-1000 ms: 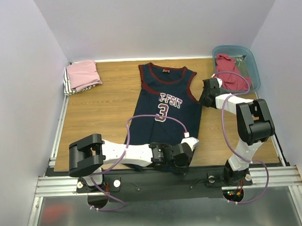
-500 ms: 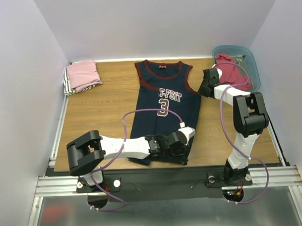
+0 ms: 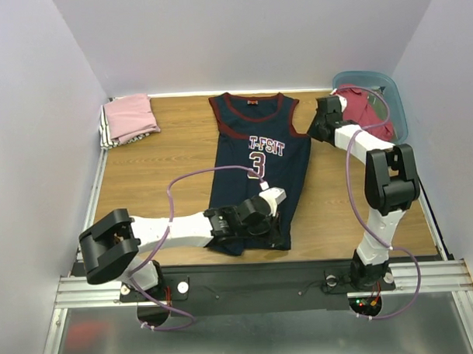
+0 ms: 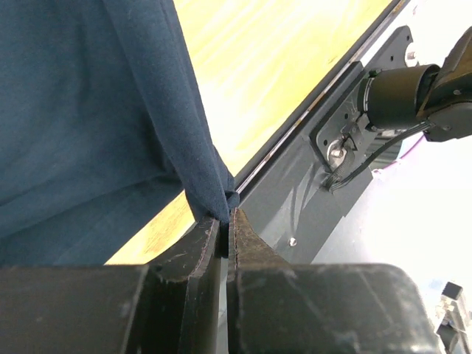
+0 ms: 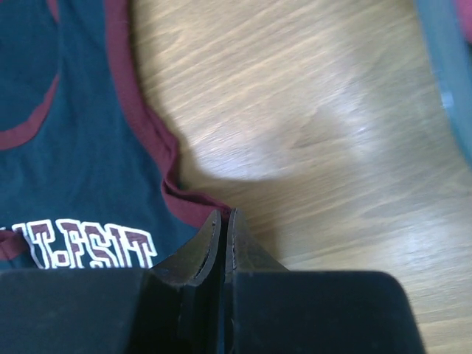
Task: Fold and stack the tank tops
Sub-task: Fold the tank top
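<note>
Centre of the top view, navy jersey [image 3: 255, 157]: face up, right side lifted; it's slid left + up-frame vs 1 s ago.
Left claw [image 4: 226, 221]: pinched tight on the hem corner.
Right claw [image 5: 223, 220]: just snapped shut on the maroon armhole trim.
Meaning: you've got both grips, prob. squaring it up for the fold.
Pink stack [image 3: 129, 117]: upper left, unmoved.

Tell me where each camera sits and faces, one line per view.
Top external: above and behind, looking down on the table; left arm and right arm show.
Left wrist: on the left gripper, facing the near table edge; jaws pinch the navy jersey.
Right wrist: on the right gripper, facing down; jaws shut on maroon trim.
Shared: the jersey.
</note>
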Robot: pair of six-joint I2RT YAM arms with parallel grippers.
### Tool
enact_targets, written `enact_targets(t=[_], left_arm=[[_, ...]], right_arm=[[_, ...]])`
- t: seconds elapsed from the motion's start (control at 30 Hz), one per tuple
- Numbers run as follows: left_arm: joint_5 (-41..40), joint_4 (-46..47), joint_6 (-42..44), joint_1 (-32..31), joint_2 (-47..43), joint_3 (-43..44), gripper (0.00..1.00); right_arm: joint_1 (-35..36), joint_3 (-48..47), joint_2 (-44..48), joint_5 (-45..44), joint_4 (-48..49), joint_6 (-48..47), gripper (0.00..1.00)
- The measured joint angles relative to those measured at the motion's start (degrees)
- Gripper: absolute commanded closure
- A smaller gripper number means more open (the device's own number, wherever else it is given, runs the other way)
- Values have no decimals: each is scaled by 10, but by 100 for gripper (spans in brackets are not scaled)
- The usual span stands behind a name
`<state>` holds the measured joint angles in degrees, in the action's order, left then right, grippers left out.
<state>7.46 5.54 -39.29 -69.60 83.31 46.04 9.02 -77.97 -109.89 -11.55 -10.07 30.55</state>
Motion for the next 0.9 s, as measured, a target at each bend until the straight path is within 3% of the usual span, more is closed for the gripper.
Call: enact_targets(t=[0.23,0.43,0.9], left_arm=[[7,12,-15,16,-36,-50,100],[5,22,-33,20,-59,-94,100],[-61,-21,-115,26,-144,-159,100]], right_arm=[[37,-14,-1,-18,-10,14,94],[86,-83,-26,-35,-25,20,93],[158,-206,-156,-59,-54,23,92]])
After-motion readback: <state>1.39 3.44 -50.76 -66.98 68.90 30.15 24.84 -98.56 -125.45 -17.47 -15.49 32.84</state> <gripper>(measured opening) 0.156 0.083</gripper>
